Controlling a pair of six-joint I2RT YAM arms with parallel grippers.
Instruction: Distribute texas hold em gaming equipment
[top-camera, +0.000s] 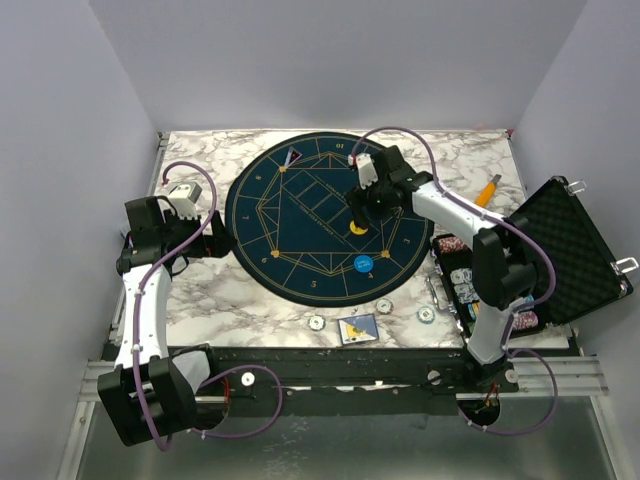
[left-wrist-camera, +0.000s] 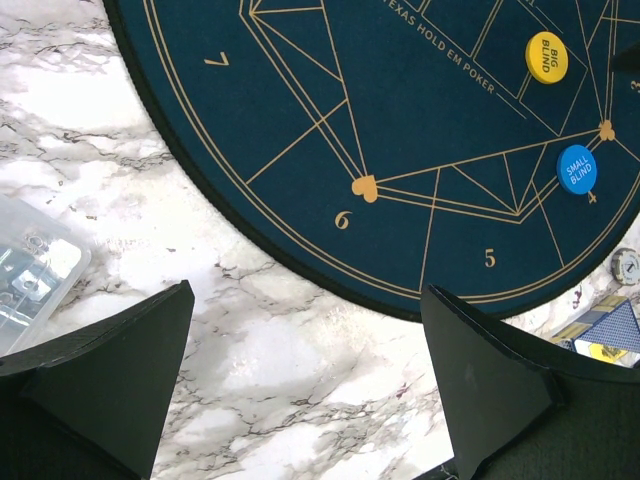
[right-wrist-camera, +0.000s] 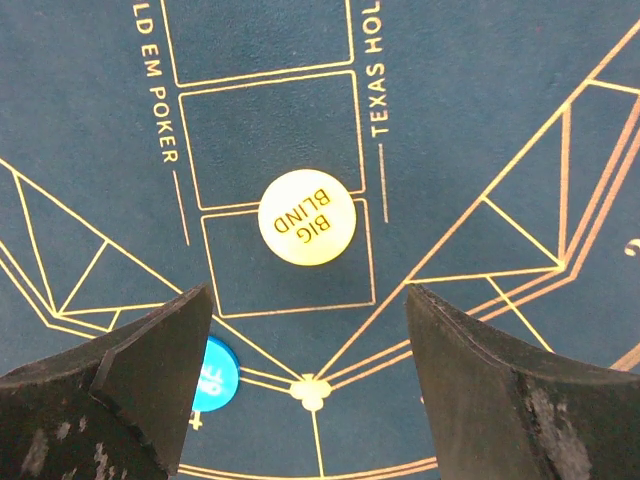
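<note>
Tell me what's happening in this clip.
The right tool hovers open above the yellow BIG BLIND button, which lies on the round poker mat near the blue SMALL BLIND button. The left tool is open and empty over the marble table beside the mat. Poker chips and a playing card lie near the table's front edge.

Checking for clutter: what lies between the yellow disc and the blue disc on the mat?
Nothing loose, only bare mat with printed gold lines between the yellow disc and the blue disc; the right wrist view shows it.
</note>
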